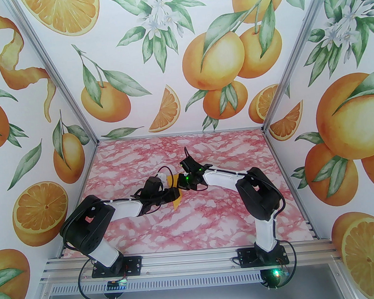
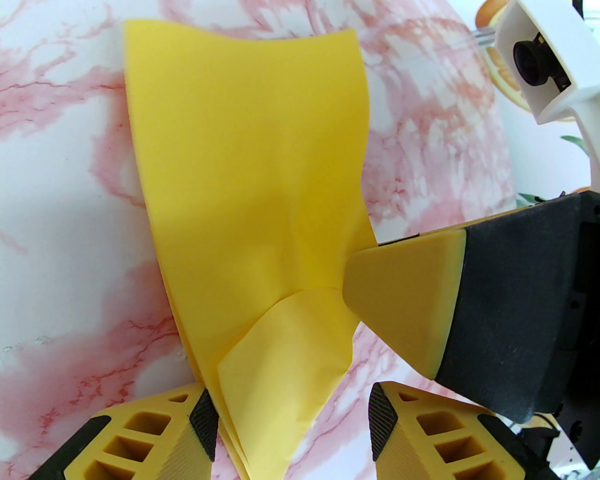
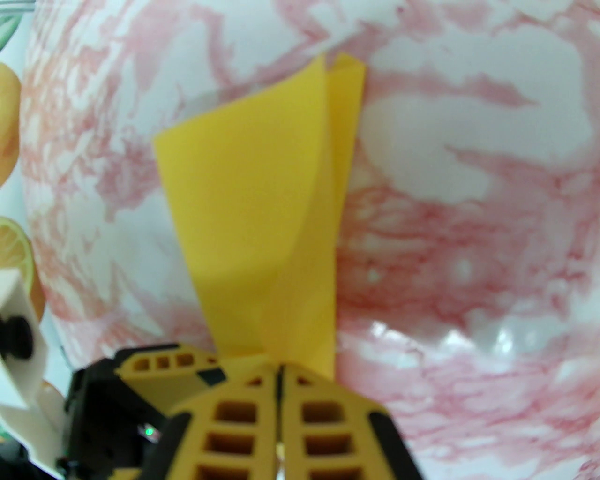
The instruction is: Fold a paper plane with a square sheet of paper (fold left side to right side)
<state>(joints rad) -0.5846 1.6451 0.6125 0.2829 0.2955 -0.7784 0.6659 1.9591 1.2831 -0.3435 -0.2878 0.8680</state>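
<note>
Top: left pincer, right pincer meet mid-frame over square sheet of paper on bench.
Left wrist: sheet doubled over, centre; left pincer released, straddling lower edge.
Right wrist: right pincer clenched on sheet, bottom centre.

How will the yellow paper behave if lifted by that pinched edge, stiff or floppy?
Probably floppy: the paper bows and wrinkles where the right gripper pinches it. Likely very light, so it may slide on the glossy table. Its splayed layers will probably spring open.
</note>
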